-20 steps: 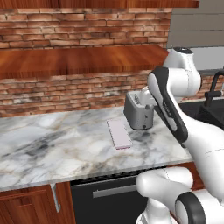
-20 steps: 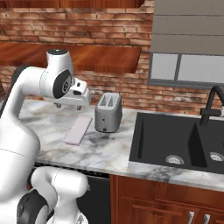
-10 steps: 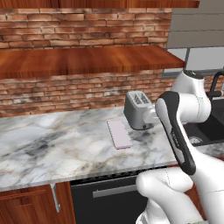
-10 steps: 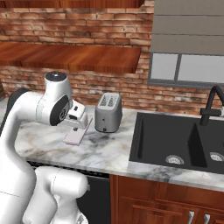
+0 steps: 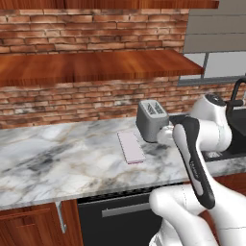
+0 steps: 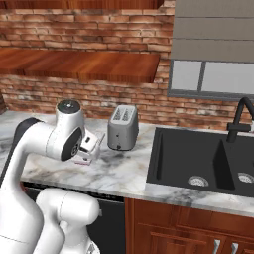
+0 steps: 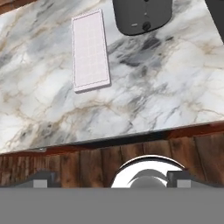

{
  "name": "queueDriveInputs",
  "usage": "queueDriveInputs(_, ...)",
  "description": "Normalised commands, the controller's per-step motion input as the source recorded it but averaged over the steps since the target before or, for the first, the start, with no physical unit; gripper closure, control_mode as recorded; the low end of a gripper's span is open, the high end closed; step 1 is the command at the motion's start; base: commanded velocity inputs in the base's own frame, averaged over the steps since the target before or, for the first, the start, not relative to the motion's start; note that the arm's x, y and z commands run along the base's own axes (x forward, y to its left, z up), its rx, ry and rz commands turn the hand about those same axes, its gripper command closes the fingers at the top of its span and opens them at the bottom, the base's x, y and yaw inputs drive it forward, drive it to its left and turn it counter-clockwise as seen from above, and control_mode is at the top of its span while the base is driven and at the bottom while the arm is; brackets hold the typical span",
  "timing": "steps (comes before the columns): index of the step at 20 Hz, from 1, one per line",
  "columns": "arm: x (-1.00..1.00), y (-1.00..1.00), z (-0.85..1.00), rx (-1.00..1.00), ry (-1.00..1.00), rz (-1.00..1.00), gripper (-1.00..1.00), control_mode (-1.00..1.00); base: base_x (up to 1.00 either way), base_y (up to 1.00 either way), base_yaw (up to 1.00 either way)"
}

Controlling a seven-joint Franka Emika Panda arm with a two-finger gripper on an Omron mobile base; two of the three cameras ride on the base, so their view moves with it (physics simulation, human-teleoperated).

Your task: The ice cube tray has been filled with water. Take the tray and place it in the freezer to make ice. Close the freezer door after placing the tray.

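Ice cube tray (image 5: 131,147) lying flat on the marble counter (image 5: 57,163), just left of the grey toaster (image 5: 152,120) and a bit nearer the front edge, not touching it. Long axis running roughly front-to-back across the counter, short end toward the front edge. Nothing on it, nothing holding it.

From the hand view: tray (image 7: 89,50) sitting up and to the left of the gripper (image 7: 113,178), well apart, with the front edge of the counter (image 7: 144,100) and a strip of wood cabinet in between. So hand parked out over the front edge, looking down and inward. Probably a forward reach plus a small shift toward the tray's side needed before any grab. Fingertips barely poking up at the bottom, wide apart, with nothing between them; looks open and empty.

Right base view handy for one thing: wrist hanging low in front of the counter, blocking most of the tray, only a pink sliver (image 6: 81,159) peeking out. Left base view gives the full tray outline instead, but forearm covers the hand. Black sink (image 6: 198,163) off to the right, out of the way.
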Motion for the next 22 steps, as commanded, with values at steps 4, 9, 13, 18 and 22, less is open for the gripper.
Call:
queueDriveInputs(4,0.00,-0.05,-0.23,0.24,-0.01,0.00,-1.00,-1.00,0.00,0.00,0.00)
queueDriveInputs(9,0.16,0.00,-0.12,0.05,0.00,0.00,-1.00,-1.00,0.00,0.00,0.00)
queueDriveInputs(13,0.31,0.01,-0.23,0.00,0.00,0.00,-1.00,-1.00,0.00,0.00,0.00)
queueDriveInputs(18,0.35,0.02,-0.32,0.00,0.00,0.00,-1.00,-1.00,0.00,0.00,0.00)
queueDriveInputs(22,0.30,0.01,-0.21,0.07,0.00,0.00,-1.00,-1.00,0.00,0.00,0.00)
